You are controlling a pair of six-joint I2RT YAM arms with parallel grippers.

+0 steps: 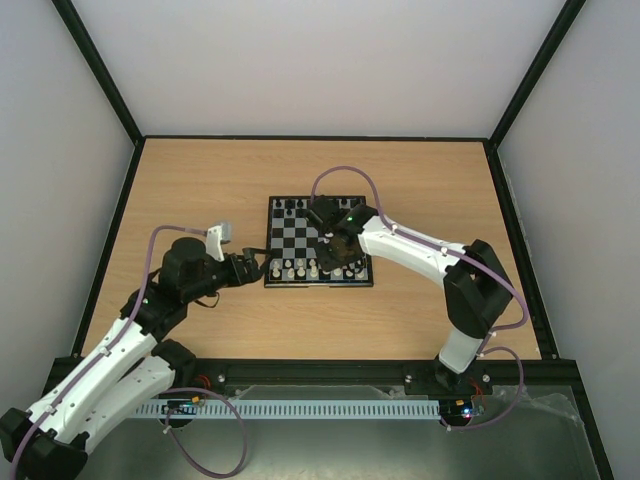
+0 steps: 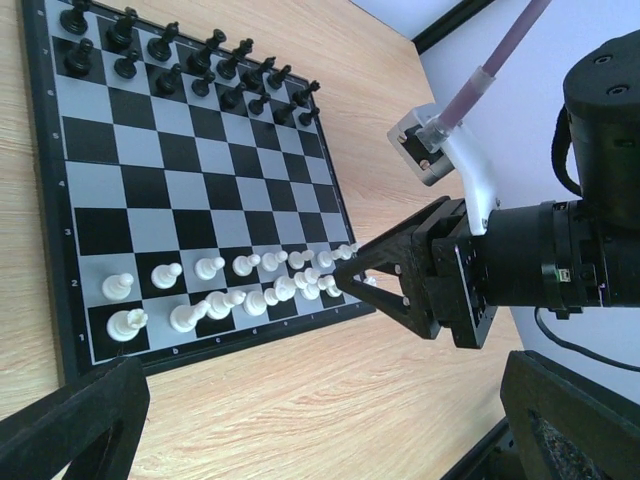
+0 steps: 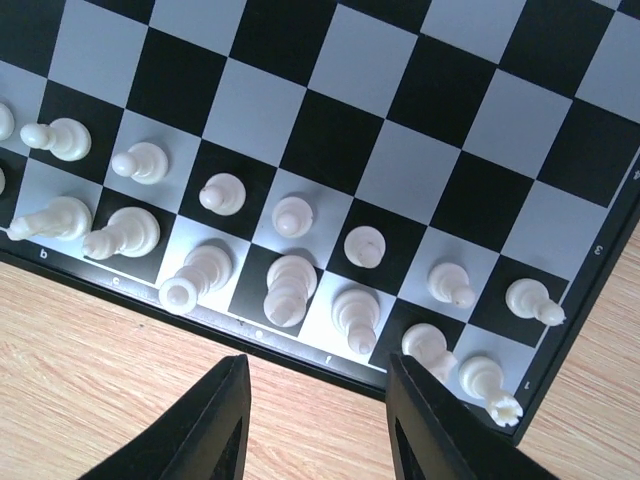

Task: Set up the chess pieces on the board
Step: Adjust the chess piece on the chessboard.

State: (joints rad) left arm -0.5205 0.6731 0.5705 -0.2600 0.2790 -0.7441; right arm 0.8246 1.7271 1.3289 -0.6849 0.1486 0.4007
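Observation:
The board [image 1: 295,238] lies mid-table. Cream-white chess pieces [image 1: 300,268] stand in its two near rows. They show closer in the left wrist view [image 2: 230,300] and in the right wrist view [image 3: 290,285]. My right gripper [image 1: 342,266] hangs over the board's near right corner, open, with nothing between its fingers [image 3: 215,430]. In its own view the gripper [image 3: 315,400] is above bare wood just off the board [image 3: 380,80] edge. My left gripper [image 1: 256,268] rests wide open beside the board's near left corner. Its fingers [image 2: 70,420] hold nothing.
Black figures [image 1: 291,205] fill the far rows, also seen from the left wrist [image 2: 170,50]. The right arm's gripper [image 2: 362,278] reaches in over the board [image 2: 200,170]. A purple cable with a white connector [image 2: 420,150] hangs nearby. Black-framed walls [image 1: 110,215] enclose the wooden table.

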